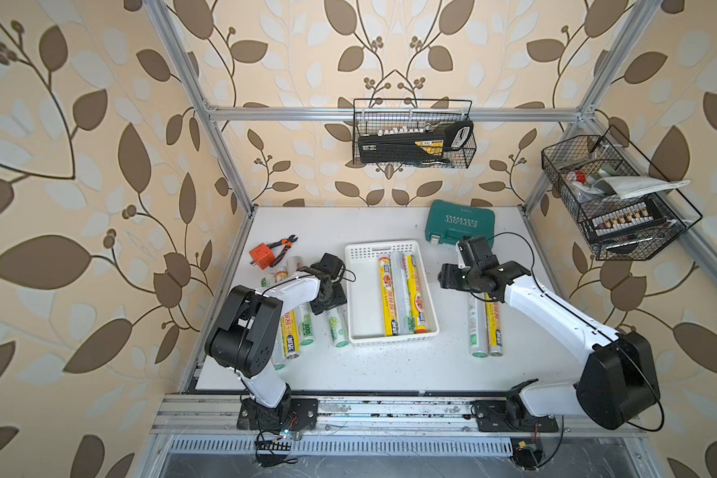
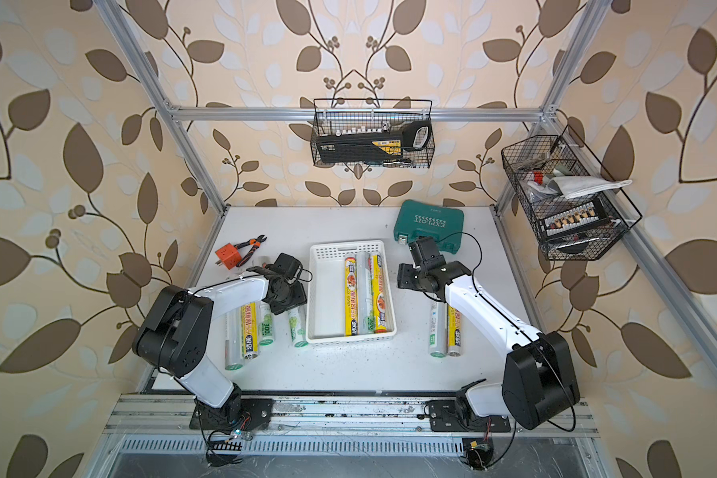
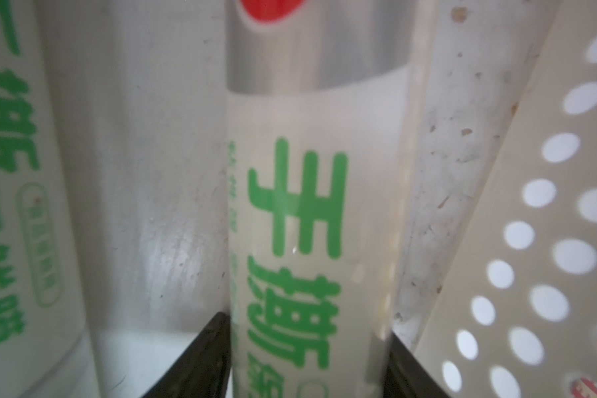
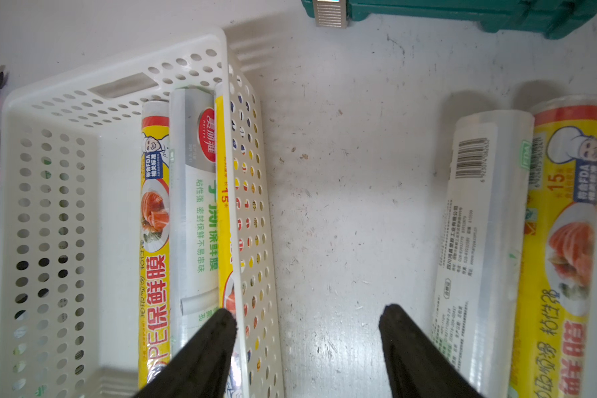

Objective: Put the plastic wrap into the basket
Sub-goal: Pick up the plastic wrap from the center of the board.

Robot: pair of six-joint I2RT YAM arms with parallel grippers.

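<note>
Green "手撕" lettering marks the silvery roll (image 3: 311, 206) between the left fingers (image 3: 200, 358), grip unclear; right fingers (image 4: 204, 351) spread apart.

The white perforated basket (image 1: 379, 247) holds three plastic wrap rolls (image 1: 401, 296) lengthwise along its right wall; two rolls (image 1: 484, 331) lie flat to its right, four rolls (image 1: 306, 327) to its left

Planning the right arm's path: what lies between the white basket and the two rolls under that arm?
Only bare tabletop, seen in the right wrist view between basket and silvery roll.
</note>
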